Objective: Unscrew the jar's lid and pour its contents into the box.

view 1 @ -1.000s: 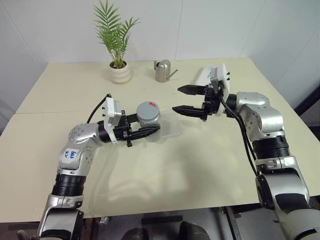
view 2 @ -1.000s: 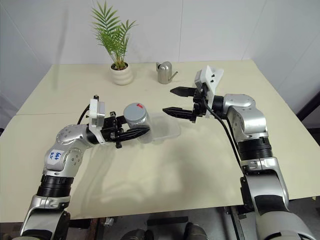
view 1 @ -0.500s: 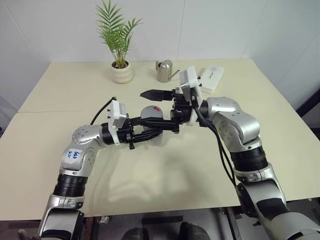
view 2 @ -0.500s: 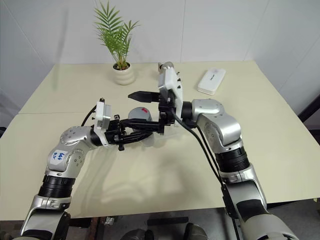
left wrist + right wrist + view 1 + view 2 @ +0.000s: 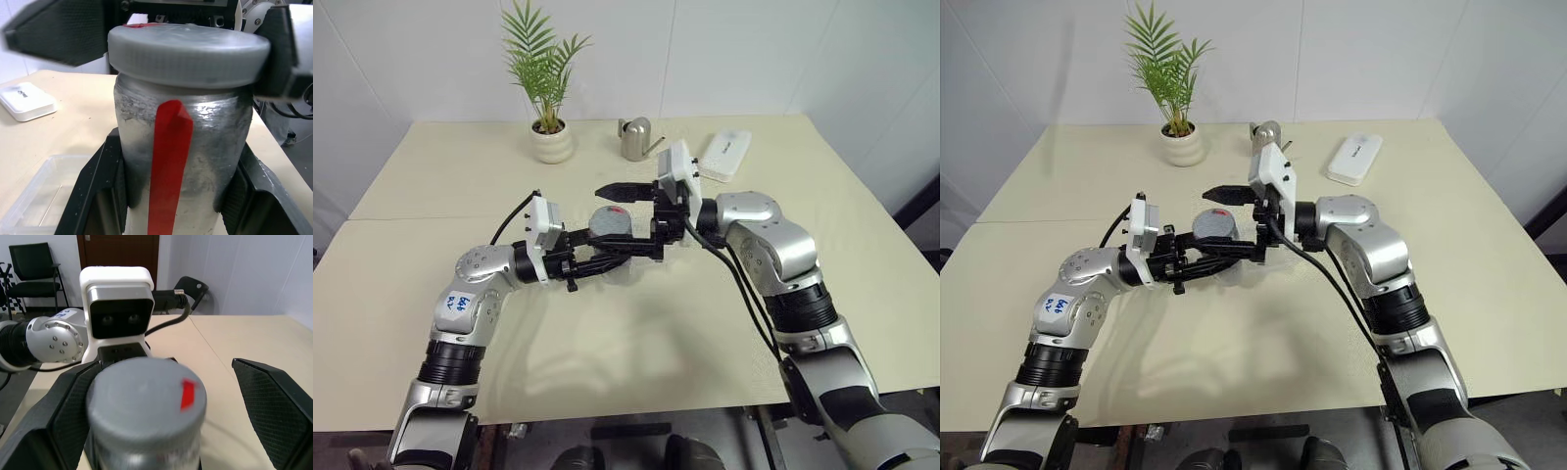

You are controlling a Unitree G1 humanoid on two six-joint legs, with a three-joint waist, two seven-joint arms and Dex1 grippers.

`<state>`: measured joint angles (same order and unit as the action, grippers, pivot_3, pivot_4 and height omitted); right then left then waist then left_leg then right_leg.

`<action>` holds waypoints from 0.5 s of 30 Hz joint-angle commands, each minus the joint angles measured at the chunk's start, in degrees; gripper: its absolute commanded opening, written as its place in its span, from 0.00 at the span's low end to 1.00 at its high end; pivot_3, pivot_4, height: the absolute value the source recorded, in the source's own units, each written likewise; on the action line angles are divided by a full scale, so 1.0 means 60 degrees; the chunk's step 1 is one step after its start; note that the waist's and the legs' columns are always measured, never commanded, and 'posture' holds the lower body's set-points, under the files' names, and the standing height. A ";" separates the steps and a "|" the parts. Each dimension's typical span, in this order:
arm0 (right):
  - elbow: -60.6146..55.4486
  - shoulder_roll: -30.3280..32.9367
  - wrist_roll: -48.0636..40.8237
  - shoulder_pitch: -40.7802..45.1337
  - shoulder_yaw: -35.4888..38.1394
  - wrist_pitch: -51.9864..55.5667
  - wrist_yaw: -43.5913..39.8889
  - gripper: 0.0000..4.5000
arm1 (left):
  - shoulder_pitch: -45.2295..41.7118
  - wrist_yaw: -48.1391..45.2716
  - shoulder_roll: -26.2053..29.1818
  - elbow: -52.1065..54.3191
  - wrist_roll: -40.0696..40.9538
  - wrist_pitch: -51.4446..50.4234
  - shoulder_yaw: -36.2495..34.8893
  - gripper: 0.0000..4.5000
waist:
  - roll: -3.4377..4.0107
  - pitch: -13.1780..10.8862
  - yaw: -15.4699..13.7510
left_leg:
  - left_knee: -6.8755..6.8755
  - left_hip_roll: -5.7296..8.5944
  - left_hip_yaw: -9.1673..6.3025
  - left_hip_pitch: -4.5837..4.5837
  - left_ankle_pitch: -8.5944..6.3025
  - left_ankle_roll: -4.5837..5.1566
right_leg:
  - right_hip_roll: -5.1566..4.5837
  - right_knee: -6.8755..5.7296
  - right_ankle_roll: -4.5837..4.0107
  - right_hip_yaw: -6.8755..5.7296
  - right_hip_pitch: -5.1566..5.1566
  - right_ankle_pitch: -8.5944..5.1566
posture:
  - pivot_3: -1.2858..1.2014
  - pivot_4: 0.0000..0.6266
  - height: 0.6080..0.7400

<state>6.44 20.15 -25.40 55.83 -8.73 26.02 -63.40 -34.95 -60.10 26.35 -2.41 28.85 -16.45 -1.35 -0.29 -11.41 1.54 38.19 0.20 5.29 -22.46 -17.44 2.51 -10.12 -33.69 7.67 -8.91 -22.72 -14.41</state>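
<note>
My left gripper (image 5: 600,247) is shut on the jar (image 5: 181,161), a silvery-grey cylinder with a red stripe down its side, and holds it upright above the table. The grey lid (image 5: 610,220) with its small red mark (image 5: 187,394) sits on the jar. My right gripper (image 5: 625,223) is open and reaches in from the right. One black finger (image 5: 274,406) stands on each side of the lid, with a clear gap only at the far one. The clear box (image 5: 29,191) lies on the table just under and beside the jar. The contents are hidden inside the jar.
At the back of the table stand a potted palm (image 5: 548,142), a steel watering can (image 5: 633,139) and a white oblong case (image 5: 724,155). The cream table (image 5: 636,333) runs wide to the front and both sides.
My right gripper has swung left, from well right of the jar to straddling its lid, still open. The left gripper has kept the jar still.
</note>
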 commanded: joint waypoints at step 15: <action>-0.0169 0.1416 -0.0698 -0.0396 0.1191 0.0232 -0.0632 1.00 | 0.0168 -0.0253 0.0296 0.0321 0.0050 0.0183 -0.0220 0.43 | 0.0000 0.0000 -0.0015 | -0.0005 0.0001 0.0000 -0.0001 0.0001 0.0001 | -0.0002 0.0006 0.0000 -0.0003 0.0000 0.0000 | 0.52 0.24 1.00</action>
<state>8.24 27.84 -27.65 53.22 -3.53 27.03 -66.24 -34.21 -61.39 27.61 -2.58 28.75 -16.18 -2.10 -0.29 -11.41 1.45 38.15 0.20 5.30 -22.46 -17.44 2.51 -10.13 -33.65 7.67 -8.93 -22.72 -14.41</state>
